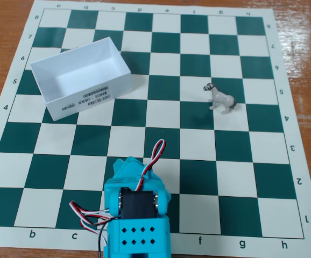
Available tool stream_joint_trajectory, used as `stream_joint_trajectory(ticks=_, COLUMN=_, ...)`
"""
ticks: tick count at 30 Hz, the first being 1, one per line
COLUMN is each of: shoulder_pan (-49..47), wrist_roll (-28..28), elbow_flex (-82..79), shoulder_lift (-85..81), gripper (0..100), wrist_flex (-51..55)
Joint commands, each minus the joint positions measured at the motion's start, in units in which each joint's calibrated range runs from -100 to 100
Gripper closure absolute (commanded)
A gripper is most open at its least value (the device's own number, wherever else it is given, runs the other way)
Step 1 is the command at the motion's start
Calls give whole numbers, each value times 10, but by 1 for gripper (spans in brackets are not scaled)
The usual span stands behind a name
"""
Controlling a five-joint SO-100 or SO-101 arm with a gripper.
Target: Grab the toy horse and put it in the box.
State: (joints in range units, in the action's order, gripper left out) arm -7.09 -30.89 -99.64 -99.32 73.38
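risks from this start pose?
1. The tiny whitish-grey plastic toy horse stands upright on thin legs; a glancing finger could topple or push it away.
2. The white cardboard box sits angled on the green-and-white chessboard mat and looks light; a low carry could nudge it.
3. The turquoise arm's gripper is hidden in the fixed view, so whether its jaws are open or shut can't be seen.

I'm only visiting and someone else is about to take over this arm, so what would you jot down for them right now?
Jaws: hidden under the turquoise arm at the board's near edge; open or shut cannot be told.
Toy horse: standing on the chessboard, right of centre in the fixed view, untouched.
Box: upper left, open, nothing seen inside.
Done: nothing yet.
Left: reach the horse, grab it, carry it to the box, drop it in.
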Motion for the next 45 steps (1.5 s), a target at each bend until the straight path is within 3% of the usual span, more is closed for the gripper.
stream_joint_trajectory(ticks=1, shoulder_pan=-5, wrist_roll=-2, elbow_flex=-4, shoulder_lift=-2, gripper=74, wrist_flex=3)
stream_joint_trajectory(ticks=19, shoulder_pan=39, wrist_roll=-14, elbow_flex=-4, shoulder_lift=5, gripper=74, wrist_flex=0)
stream_joint_trajectory(ticks=29, shoulder_pan=75, wrist_roll=19, elbow_flex=37, shoulder_lift=128, gripper=72, wrist_flex=-114)
stream_joint_trajectory(ticks=45, shoulder_pan=137, wrist_roll=163, elbow_flex=402, shoulder_lift=528, gripper=71, wrist_flex=-172)
